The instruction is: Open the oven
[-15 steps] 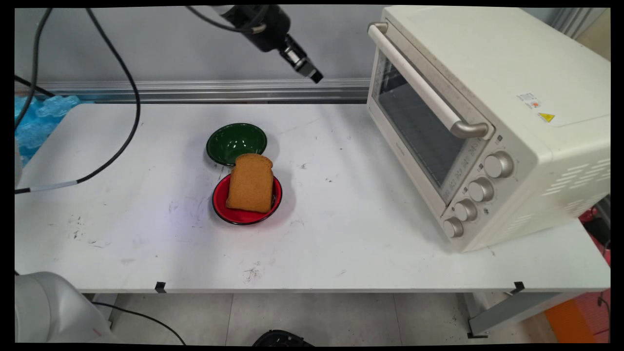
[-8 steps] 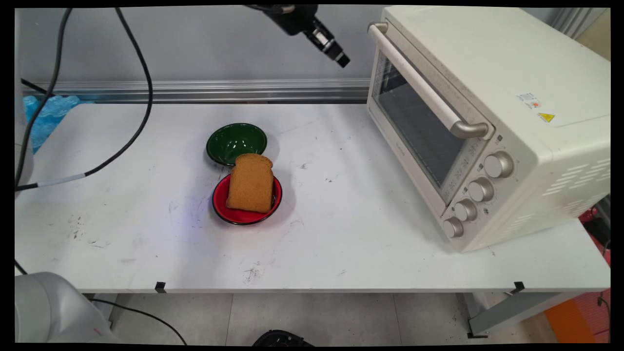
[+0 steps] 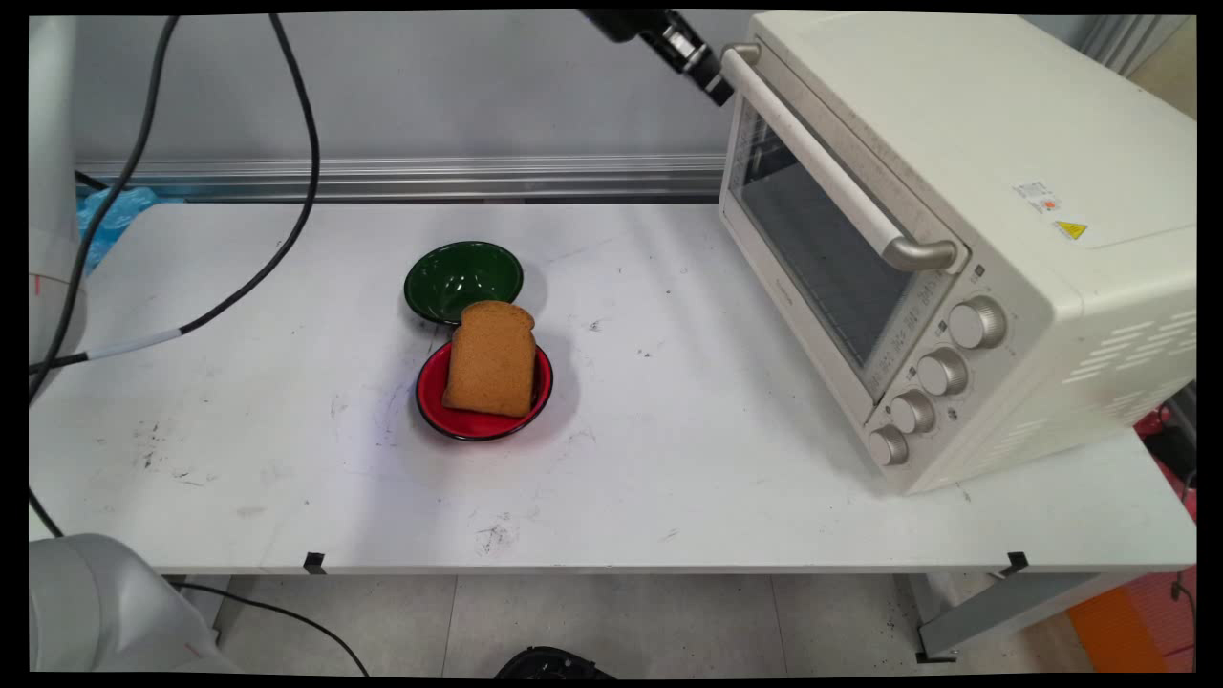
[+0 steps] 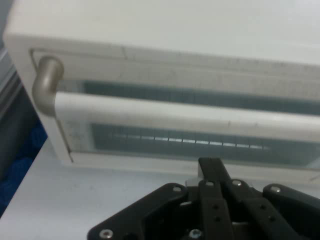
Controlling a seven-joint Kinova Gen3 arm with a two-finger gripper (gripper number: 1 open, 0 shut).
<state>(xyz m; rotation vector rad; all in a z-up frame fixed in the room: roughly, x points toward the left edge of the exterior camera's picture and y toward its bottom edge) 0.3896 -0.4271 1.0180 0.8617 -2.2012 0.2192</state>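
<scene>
My gripper (image 3: 717,88) hangs high at the top of the main view, shut with nothing in it, just left of the far end of the toaster oven's handle (image 3: 822,162). The cream toaster oven (image 3: 1003,191) stands at the table's right with its door closed. In the hand view the handle (image 4: 175,112) runs across in front of the shut gripper (image 4: 212,167), with the door glass (image 4: 200,142) behind it. I cannot tell whether the tips touch the handle.
A slice of brown bread (image 3: 491,358) lies on a red bowl (image 3: 435,406) at mid table, and a green bowl (image 3: 463,277) sits right behind it. Black cables (image 3: 287,191) hang over the table's left part. The oven's knobs (image 3: 941,371) face the front.
The gripper has travelled up and to the right, from above the table's back middle to the far end of the oven handle. Bread and bowls have stayed put.
</scene>
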